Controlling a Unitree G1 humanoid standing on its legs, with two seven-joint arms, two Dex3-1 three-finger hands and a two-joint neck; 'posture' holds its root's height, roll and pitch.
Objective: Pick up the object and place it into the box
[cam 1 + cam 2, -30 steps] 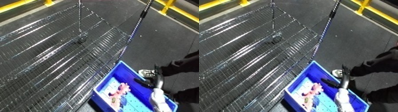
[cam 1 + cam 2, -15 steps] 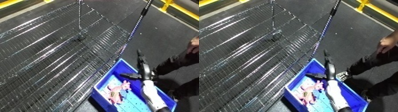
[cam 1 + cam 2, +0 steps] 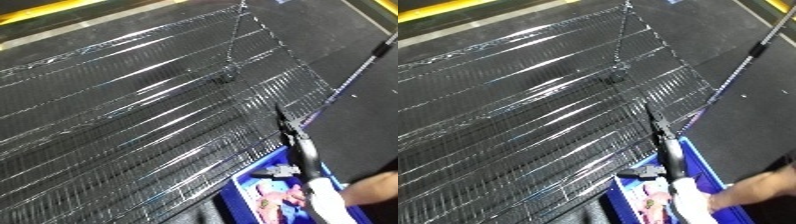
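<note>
The pink object (image 3: 277,194), a soft-looking lumpy thing with pale and darker pink patches, lies inside the blue bin (image 3: 694,161) at the lower right of the frame, on its floor near the front wall; I cannot make out its exact shape. My right hand (image 3: 296,144) reaches up out of the bin's space, its black fingers stretched straight and slim toward the upper left, thumb sticking out sideways, holding nothing; my white forearm (image 3: 325,202) runs down to the bottom edge. The bin sits against the edge of a wide wire-mesh shelf (image 3: 133,120) that fills the left and centre. My left hand is out of sight.
</note>
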